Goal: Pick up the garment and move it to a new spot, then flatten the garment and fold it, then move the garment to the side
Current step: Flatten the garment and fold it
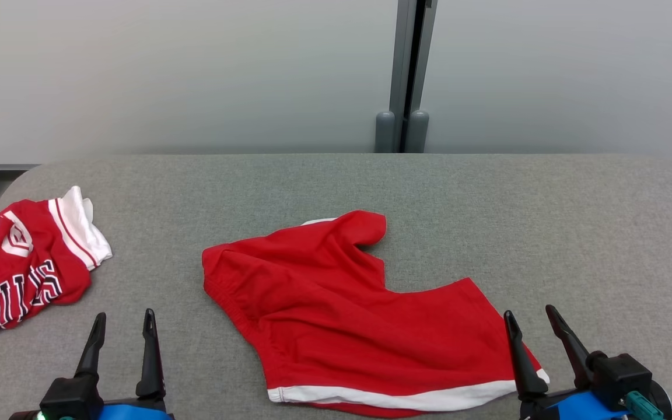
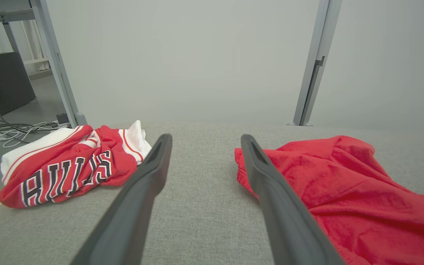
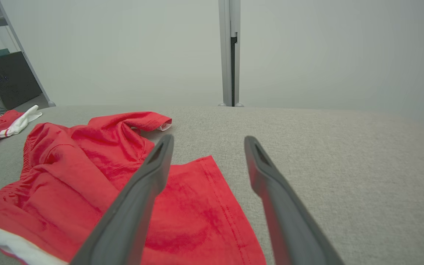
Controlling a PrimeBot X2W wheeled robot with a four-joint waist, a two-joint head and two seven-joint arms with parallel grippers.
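The left gripper (image 1: 125, 318) is spread wide and empty above the bare table (image 1: 546, 221), between the jersey (image 1: 15, 274) and the shorts (image 1: 336, 315). The right gripper (image 1: 529, 313), equally spread, holds nothing and hangs at the shorts' right hem; I cannot tell whether it touches. The shorts lie rumpled mid-table, and the jersey lies crumpled at the left edge.
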